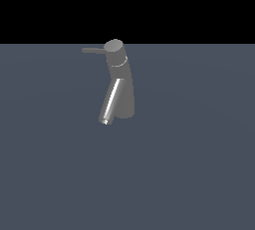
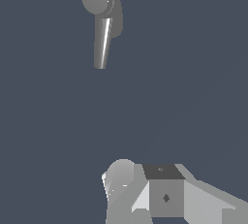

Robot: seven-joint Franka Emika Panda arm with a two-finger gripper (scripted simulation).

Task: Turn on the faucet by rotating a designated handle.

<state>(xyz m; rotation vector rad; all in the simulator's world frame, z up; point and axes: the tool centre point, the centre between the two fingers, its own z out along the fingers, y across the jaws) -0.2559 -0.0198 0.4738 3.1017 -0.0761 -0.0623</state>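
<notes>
Faucet (image 1: 121,82) stands upright on the surface (image 1: 199,149), thin handle (image 1: 93,50) jutting sideways from its cap. I'd push near the rod's tip: rigid, slick metal. Pincer (image 2: 145,194) well apart from faucet; can't tell its jaw state.

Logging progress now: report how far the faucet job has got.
Nothing looks done: the handle juts sideways from the faucet cap, untouched. In hand: only the approach; the gripper shows in the wrist view well apart from the faucet, jaws not discernible. Left: reach the handle, rotate it.
</notes>
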